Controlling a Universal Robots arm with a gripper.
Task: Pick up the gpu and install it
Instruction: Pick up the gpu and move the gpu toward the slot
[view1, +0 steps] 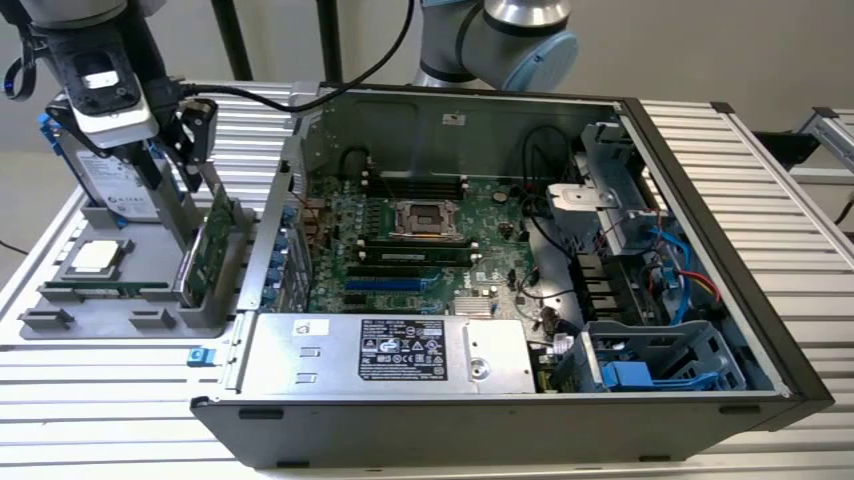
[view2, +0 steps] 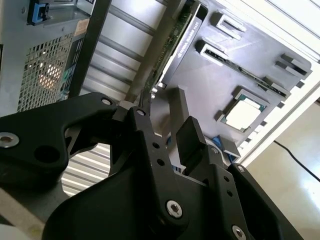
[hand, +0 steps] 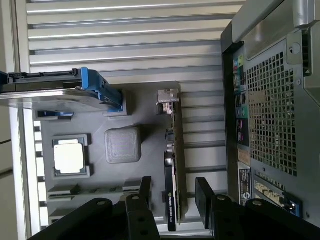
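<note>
Gpu (hand: 172, 175) edge-on, one face visible in exterior view, under pincer (hand: 173, 182)

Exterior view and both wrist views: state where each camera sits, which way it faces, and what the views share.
Exterior view: off the arm, raised, looking down into the open computer case; shows the arm and its hand.
First wrist view: at the wrist, looking along the open hand, whose fingers flank the gpu standing in the tray.
Second wrist view: at the wrist, looking slantwise past the hand at the tray.
Shared: all three show the gpu, tray and computer case.
</note>
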